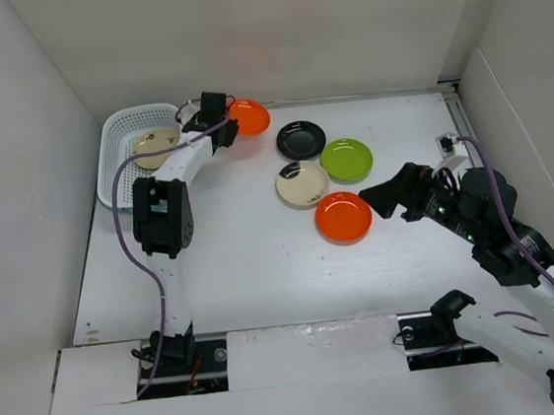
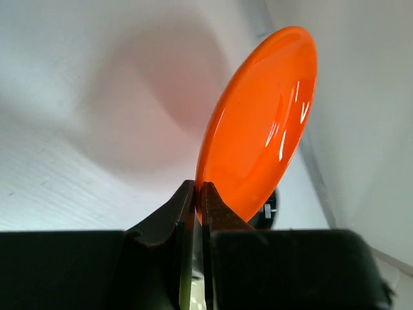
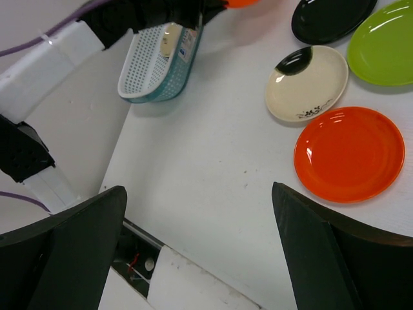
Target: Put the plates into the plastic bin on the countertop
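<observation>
left gripper (image 2: 197, 194) pinching rim of orange plate (image 2: 258, 129) | I see plate on edge, tilted, long axis running up and away from jaws | plastic bin (image 1: 118, 155) at far-left corner, just left of held plate, left arm nearer | right gripper (image 3: 197, 194) spread, empty, near right edge | I judge: swing left, flatten plate

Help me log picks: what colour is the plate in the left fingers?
The round glossy plate is orange; left wrist view shows it best.
</observation>
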`<state>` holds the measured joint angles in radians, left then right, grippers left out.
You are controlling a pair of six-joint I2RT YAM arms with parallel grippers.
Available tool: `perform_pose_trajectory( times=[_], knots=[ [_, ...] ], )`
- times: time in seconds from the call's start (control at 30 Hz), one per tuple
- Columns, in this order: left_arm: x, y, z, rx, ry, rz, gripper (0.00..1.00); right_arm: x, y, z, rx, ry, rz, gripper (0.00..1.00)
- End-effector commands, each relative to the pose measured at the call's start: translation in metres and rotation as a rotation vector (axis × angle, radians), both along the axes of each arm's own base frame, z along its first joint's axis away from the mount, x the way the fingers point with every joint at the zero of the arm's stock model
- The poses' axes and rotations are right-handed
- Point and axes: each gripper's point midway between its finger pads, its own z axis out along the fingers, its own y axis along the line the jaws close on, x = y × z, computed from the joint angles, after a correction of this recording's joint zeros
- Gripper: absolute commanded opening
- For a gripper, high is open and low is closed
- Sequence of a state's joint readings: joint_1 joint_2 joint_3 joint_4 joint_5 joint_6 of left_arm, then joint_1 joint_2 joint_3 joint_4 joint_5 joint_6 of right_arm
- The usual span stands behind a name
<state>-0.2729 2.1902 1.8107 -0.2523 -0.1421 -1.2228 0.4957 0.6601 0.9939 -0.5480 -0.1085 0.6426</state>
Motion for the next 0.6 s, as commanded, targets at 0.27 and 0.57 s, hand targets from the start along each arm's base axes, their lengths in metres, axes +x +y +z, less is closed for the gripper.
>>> perform_pose_trajectory(
  times=[0.27, 0.57],
  knots=[
    [-0.021, 0.157, 0.119, 0.075, -0.112, 0.174, 0.00, -0.001, 0.001, 0.024, 0.022, -0.070, 0.018, 1.00],
    [-0.043, 0.256, 0.073, 0.062, -0.034, 0.274, 0.00, 0.002, 0.006, 0.020, 0.021, -0.061, 0.036, 1.00]
  ],
)
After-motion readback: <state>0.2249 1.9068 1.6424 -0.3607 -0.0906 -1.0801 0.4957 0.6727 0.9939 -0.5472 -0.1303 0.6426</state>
